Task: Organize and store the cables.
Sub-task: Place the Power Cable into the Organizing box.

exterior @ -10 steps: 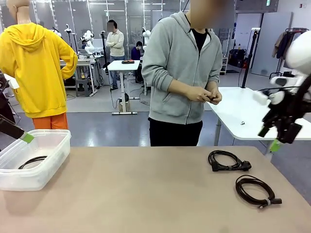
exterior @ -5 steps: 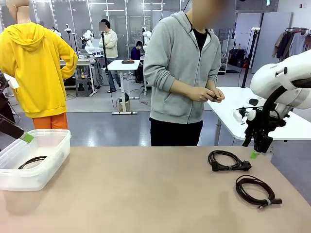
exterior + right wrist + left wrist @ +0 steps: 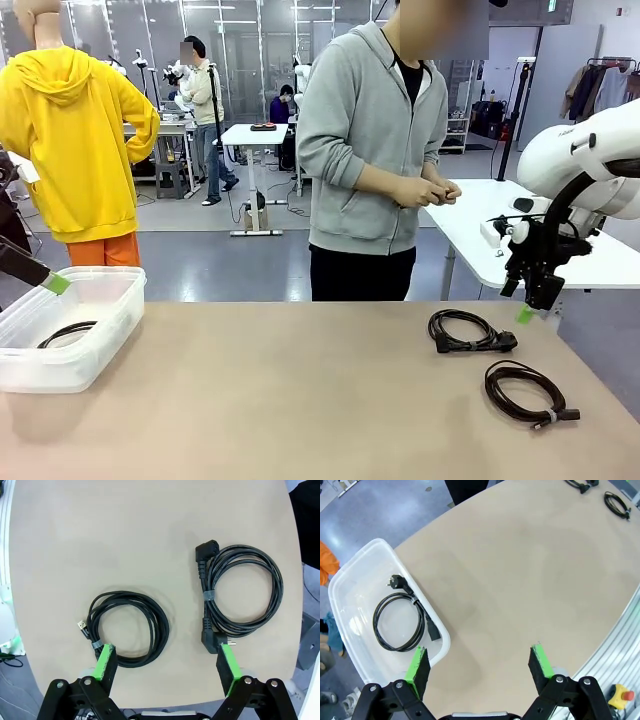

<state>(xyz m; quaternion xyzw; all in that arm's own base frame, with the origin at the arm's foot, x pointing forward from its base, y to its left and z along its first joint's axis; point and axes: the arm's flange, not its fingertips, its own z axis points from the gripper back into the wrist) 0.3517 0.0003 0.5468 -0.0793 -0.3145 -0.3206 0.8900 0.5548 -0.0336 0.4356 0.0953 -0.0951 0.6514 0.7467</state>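
Right gripper [image 3: 166,666], fingers apart and empty, hangs over two coiled cables near the table's [image 3: 300,400] right edge: power cord [image 3: 205,575] and USB cord [image 3: 164,626], lying apart. Left gripper [image 3: 478,662], fingers apart, hovers well above the bin, with a third coil [image 3: 433,629] inside. Broad tabletop lies between.

White rounded right arm [image 3: 590,160] with thick black hose [image 3: 562,195], black right tool [image 3: 166,664] with green pads [image 3: 106,661] and silver screws [image 3: 245,680], matching left tool [image 3: 478,661], person [image 3: 375,130] in grey zip hoodie [image 3: 350,190], black trousers [image 3: 360,275]
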